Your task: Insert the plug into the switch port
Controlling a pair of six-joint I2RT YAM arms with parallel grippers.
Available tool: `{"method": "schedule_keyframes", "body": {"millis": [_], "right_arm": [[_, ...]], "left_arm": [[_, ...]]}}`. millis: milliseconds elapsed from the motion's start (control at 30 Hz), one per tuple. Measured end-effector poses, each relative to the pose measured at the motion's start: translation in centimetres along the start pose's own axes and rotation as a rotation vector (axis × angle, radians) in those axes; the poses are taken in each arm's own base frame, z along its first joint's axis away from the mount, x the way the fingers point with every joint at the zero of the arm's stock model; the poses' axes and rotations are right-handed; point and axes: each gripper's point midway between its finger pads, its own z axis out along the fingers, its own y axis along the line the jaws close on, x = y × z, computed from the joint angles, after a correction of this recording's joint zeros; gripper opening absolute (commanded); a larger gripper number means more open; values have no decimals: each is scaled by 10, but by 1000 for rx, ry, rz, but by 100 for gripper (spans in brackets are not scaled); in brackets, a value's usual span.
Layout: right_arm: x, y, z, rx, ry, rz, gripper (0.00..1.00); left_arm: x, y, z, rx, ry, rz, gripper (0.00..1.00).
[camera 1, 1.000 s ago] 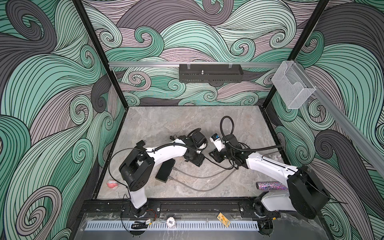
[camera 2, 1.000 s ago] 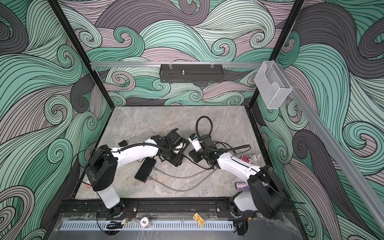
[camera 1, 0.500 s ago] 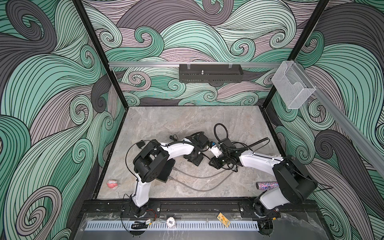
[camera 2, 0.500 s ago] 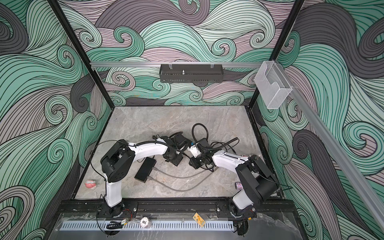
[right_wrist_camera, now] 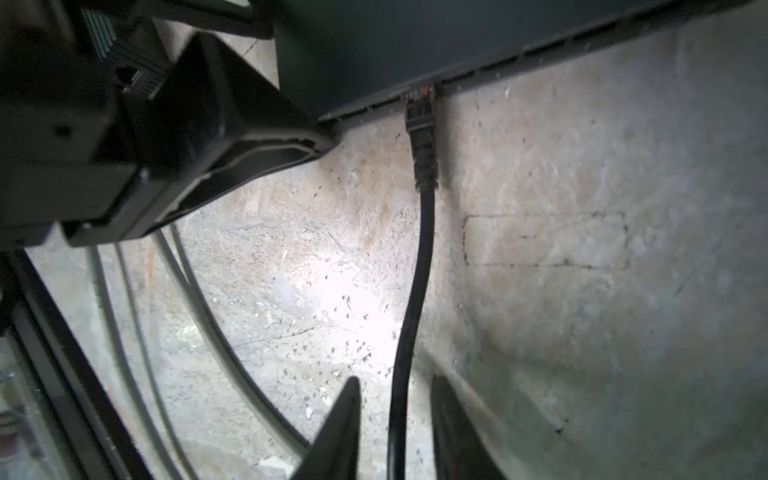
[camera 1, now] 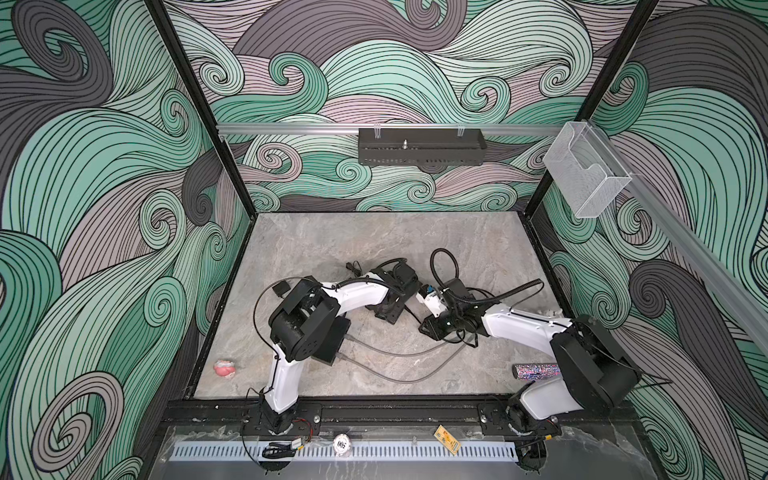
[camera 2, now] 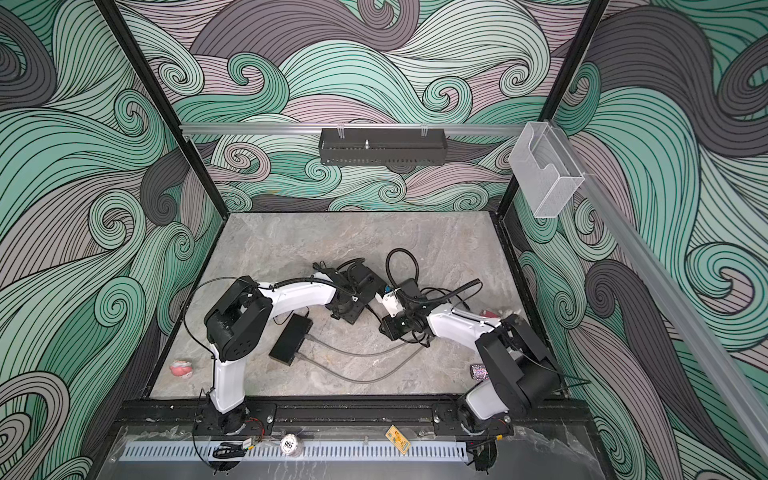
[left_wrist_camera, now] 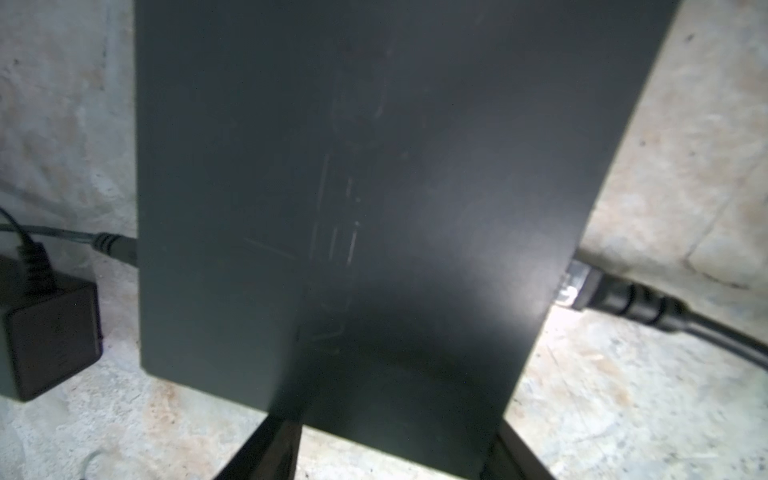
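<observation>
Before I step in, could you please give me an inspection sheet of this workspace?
Surface: grey marbled tabletop, scuffed.
Job's things: black switch; plug looks seated in a port on its edge.
Clutter: pink lump front left; glittery tube front right; black box; power adapter.
Grippers: left gripper clamps the switch's near corner; right gripper open, straddling the black cable.
Cables: black cable trails from the plug; two grey cables leave the black box.
Surroundings: wave-patterned walls; black tray on back rail; clear holder on right wall.

The switch is matt black, faintly scratched; the table looks like rough stone.
</observation>
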Motion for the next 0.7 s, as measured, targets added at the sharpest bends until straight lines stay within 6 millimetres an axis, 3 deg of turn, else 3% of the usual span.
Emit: {"method": "schedule_keyframes", "body": {"millis": [167, 233, 267, 333, 367, 433, 533, 600, 700], "right_arm": [[-19, 0, -27, 55, -98, -23, 47], [-37, -2, -56, 105, -211, -31, 64], [-43, -4, -68, 133, -261, -35, 73], [-53, -18, -104, 243, -401, -23, 95], [-56, -27, -121, 308, -465, -15, 98], [-56, -51, -159, 470, -629, 13, 99], [-43, -81, -195, 662, -819, 41, 99], [-32, -95, -199, 753, -878, 31, 100], [-17, -114, -186, 848, -824, 13, 100]], "left_arm": [[-1, -1, -16, 51, -50, -24, 67], [2, 2, -40, 106, -124, -55, 78], [3, 6, -53, 134, -169, -78, 97], [6, 22, -85, 197, -300, -155, 99], [7, 32, -98, 215, -364, -197, 99], [12, 65, -129, 225, -521, -305, 99], [23, 111, -154, 123, -719, -415, 98], [33, 125, -158, 54, -810, -425, 99], [50, 141, -147, -58, -880, -435, 99]]}}
